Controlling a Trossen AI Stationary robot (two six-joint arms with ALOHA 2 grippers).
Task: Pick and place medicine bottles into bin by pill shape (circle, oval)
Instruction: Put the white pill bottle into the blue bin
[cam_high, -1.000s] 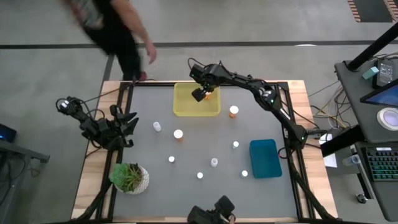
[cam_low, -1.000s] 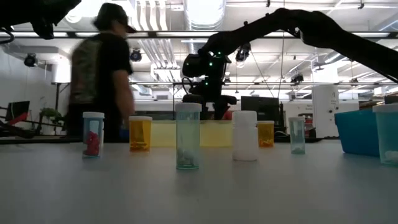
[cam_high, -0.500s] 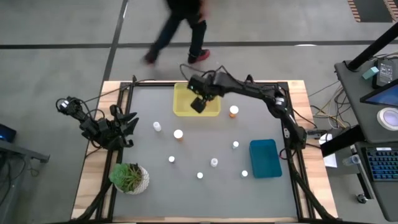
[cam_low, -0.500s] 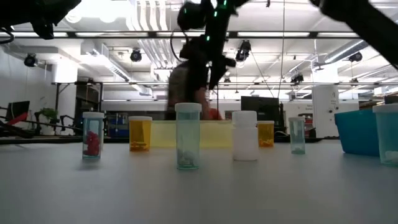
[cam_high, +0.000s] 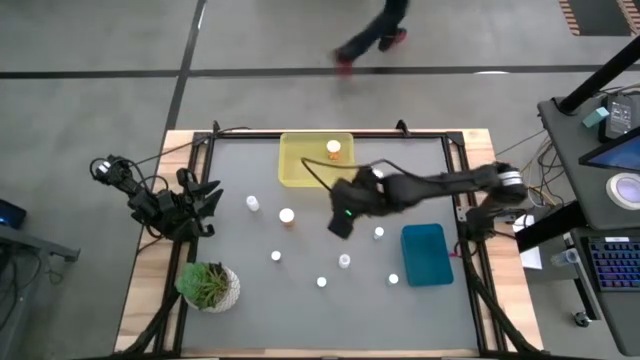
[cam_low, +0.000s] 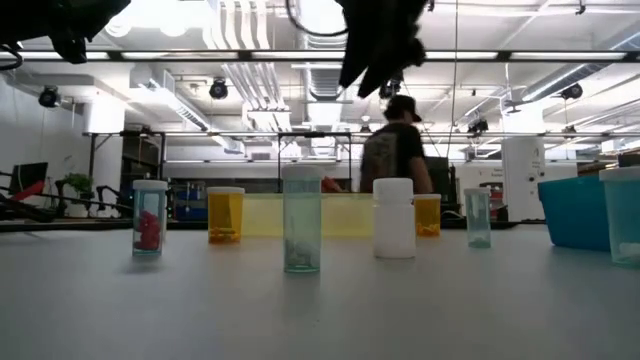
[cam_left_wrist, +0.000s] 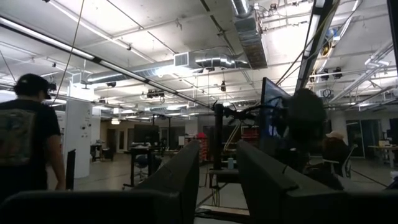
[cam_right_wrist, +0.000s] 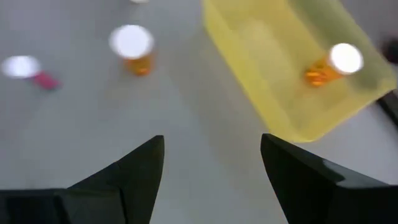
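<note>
- High view: the right gripper (cam_high: 340, 222) hangs over the middle of the table (cam_high: 240, 260), between the yellow bin (cam_high: 300, 172) at the far edge and the blue bin (cam_high: 428, 254) near the right edge. One orange medicine bottle (cam_high: 333, 149) lies inside the yellow bin. Eight more white-capped bottles stand loose on the table: two toward the left of centre, including an orange one (cam_high: 287, 216), one beside the gripper toward the blue bin, one by the yellow bin, and four nearer the front edge. One potted plant (cam_high: 208, 285) sits at the front left corner. The left gripper (cam_high: 205, 200) waits at the left edge.
- Low view: six bottles stand in a row in front of the yellow bin; the blue bin shows at the right. A person (cam_low: 395, 150) walks in the room behind.
- Left wrist view: the left gripper's two fingers (cam_left_wrist: 180, 180) stand a little apart with nothing between them; only the room shows beyond.
- Right wrist view: the right gripper's fingers (cam_right_wrist: 140, 165) are spread wide and empty above bare table. The yellow bin holds one orange bottle; two bottles stand on the table outside it.
</note>
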